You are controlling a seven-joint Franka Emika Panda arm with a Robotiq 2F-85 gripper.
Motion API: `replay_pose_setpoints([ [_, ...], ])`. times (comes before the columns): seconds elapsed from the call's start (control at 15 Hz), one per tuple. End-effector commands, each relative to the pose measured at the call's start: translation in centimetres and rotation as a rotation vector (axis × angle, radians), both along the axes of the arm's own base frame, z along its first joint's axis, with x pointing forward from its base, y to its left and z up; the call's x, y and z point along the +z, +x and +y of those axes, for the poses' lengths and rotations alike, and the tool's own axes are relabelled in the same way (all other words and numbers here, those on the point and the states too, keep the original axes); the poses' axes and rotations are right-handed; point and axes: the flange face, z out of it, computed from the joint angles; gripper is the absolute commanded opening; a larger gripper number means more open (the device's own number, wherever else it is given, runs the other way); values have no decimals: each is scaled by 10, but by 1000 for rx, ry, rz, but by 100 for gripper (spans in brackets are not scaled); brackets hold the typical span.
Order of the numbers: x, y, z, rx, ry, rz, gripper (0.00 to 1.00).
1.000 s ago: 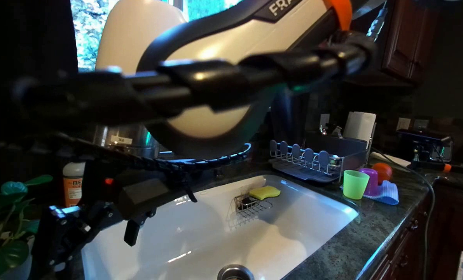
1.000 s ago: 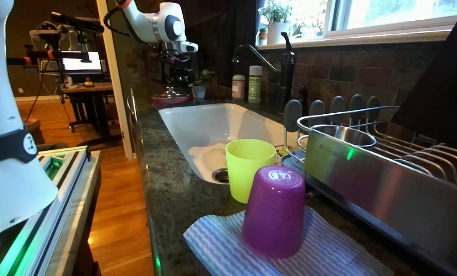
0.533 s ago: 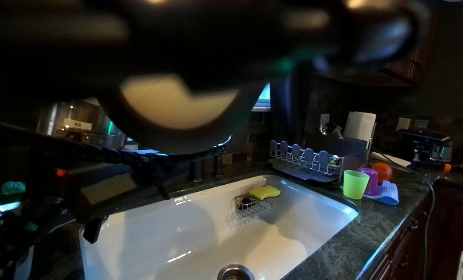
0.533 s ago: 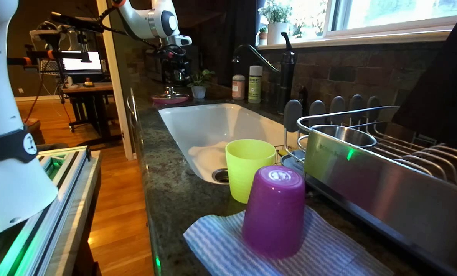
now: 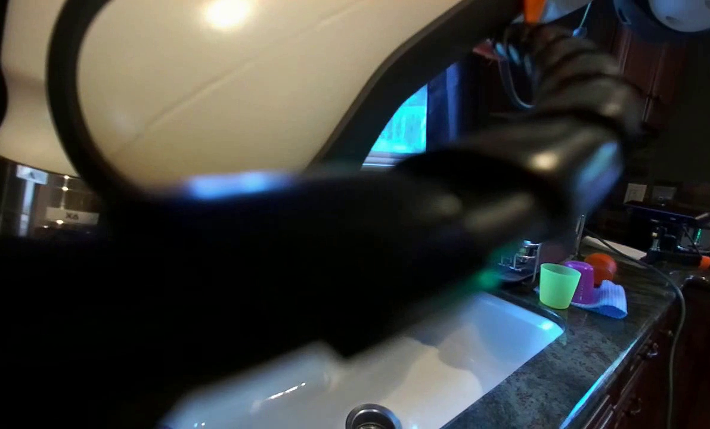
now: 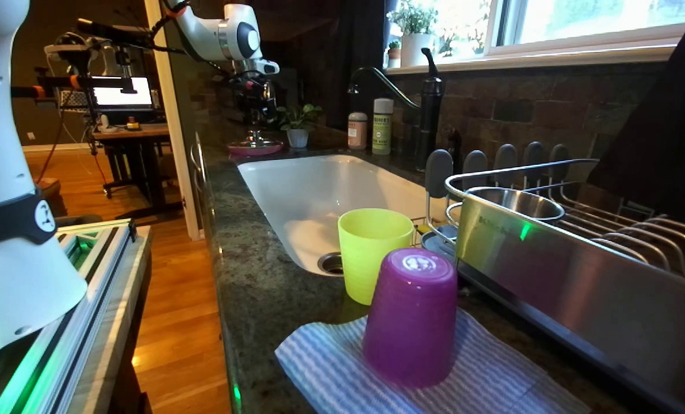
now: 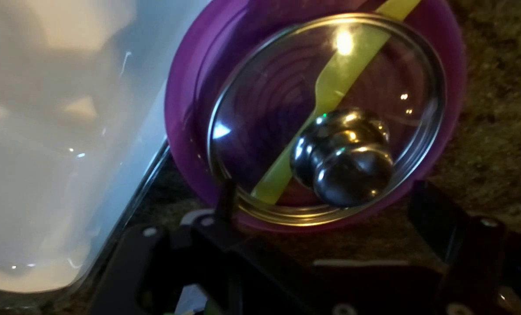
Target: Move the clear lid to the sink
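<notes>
Sink (image 7: 46, 183): leftmost in the wrist view, still to be reached
Dish (image 7: 183, 100): purple, beside the sink, liable to slide or tip if caught in a low descent
Lid (image 7: 291, 105): in the dish, over a yellow utensil (image 7: 330, 87)
Gripper (image 7: 324, 192): spread wide, holding nothing, poised perhaps just above the lid
Knob (image 7: 352, 173): smooth, rounded metal; apt to slip if pinched off-centre, dropping the lid back into the dish
</notes>
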Motion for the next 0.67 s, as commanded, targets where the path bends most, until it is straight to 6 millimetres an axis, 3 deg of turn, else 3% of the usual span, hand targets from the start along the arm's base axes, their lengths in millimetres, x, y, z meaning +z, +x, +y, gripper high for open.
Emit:
replay_pose_setpoints([
  [0.0,-13,-5,22,19,-56,33,96],
  [0.2,-18,-5,32,26,-68,44,91],
  [0.33,-22,-4,35,18,-77,50,98],
  [0.6,-28,-1,38,12,-87,61,100],
])
